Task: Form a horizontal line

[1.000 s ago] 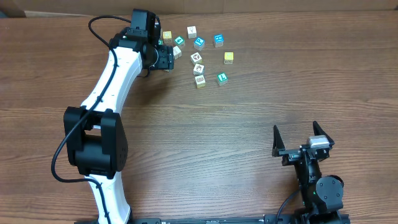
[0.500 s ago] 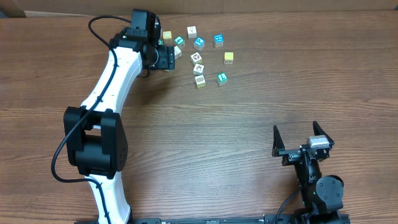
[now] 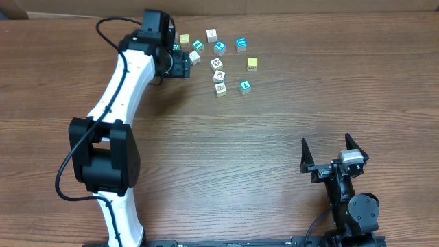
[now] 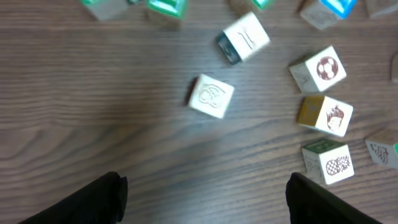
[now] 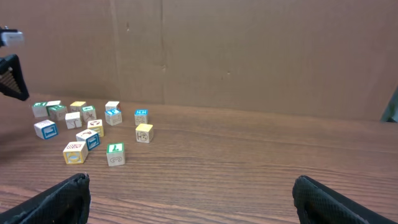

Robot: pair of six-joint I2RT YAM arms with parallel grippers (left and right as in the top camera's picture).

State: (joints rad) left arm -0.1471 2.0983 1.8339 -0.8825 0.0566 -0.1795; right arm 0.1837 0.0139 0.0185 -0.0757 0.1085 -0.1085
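Observation:
Several small lettered and pictured wooden blocks (image 3: 219, 63) lie scattered at the table's far side, in no line. My left gripper (image 3: 180, 65) is open and empty, well above the wood at the left edge of the cluster. In the left wrist view its fingers (image 4: 205, 205) frame bare wood, with a pictured white block (image 4: 211, 96) ahead and apart from them. A white block with a blue side (image 4: 244, 38), a ball-picture block (image 4: 318, 70) and a yellow block (image 4: 324, 115) lie beyond and to the right. My right gripper (image 3: 333, 156) is open and empty near the front right.
The right wrist view shows the block cluster (image 5: 87, 127) far off to the left, with a yellow block (image 5: 143, 132) and a green-topped block (image 5: 115, 154) nearest, and a cardboard wall (image 5: 249, 50) behind the table. Wide bare wood lies between the two arms.
My left arm has shifted slightly left at the edge of the cluster. The blocks and the right arm have not moved.

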